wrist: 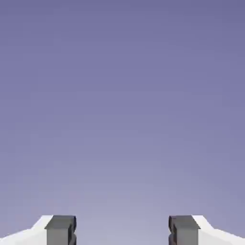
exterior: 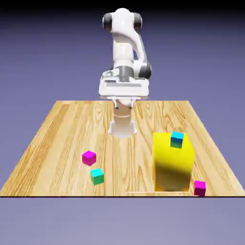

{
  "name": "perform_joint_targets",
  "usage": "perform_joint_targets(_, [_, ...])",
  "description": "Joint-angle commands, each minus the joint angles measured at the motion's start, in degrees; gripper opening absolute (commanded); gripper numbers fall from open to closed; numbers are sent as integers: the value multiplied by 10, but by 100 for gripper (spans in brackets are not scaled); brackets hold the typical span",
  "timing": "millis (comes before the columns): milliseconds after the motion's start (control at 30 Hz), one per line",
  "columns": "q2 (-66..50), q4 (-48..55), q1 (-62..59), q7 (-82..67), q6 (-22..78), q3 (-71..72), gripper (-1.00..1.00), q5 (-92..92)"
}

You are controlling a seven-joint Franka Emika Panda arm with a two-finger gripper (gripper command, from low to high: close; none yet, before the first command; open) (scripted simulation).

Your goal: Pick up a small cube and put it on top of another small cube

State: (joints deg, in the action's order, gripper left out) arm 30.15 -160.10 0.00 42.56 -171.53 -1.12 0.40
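Exterior view has the gripper (exterior: 124,106) up near the base, fingers spread wide with nothing between them, so I'd guess no cube's been picked yet. Magenta cube (exterior: 89,158) and teal cube (exterior: 97,176) sit near each other on the wooden table (exterior: 43,158), exterior view's left. Blue cube (exterior: 177,139) looks propped up by the yellow block (exterior: 172,165), magenta one (exterior: 200,188) just beside that block.

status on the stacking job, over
Jaws open and empty; small cubes unstacked, teal near magenta; tall yellow block at exterior view's right, possible obstacle.
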Motion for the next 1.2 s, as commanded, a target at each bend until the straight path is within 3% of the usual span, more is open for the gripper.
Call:
perform_joint_targets(0, [-21, 7, -6, 1, 21, -9, 0, 3])
perform_joint_targets(600, [-395, 142, -108, 16, 390, -177, 0, 64])
perform_joint_targets(667, [-401, 144, -110, 16, 397, -180, 0, 65])
perform_joint_targets(833, [-497, 127, -131, -24, 288, -140, 0, 123])
perform_joint_targets(867, [-497, 127, -131, -24, 288, -140, -100, 123])
perform_joint_targets(1067, [-400, 152, -103, 7, 403, -175, -100, 60])
perform_joint_targets(1167, [-392, 210, -46, -68, 455, -132, -100, 19])
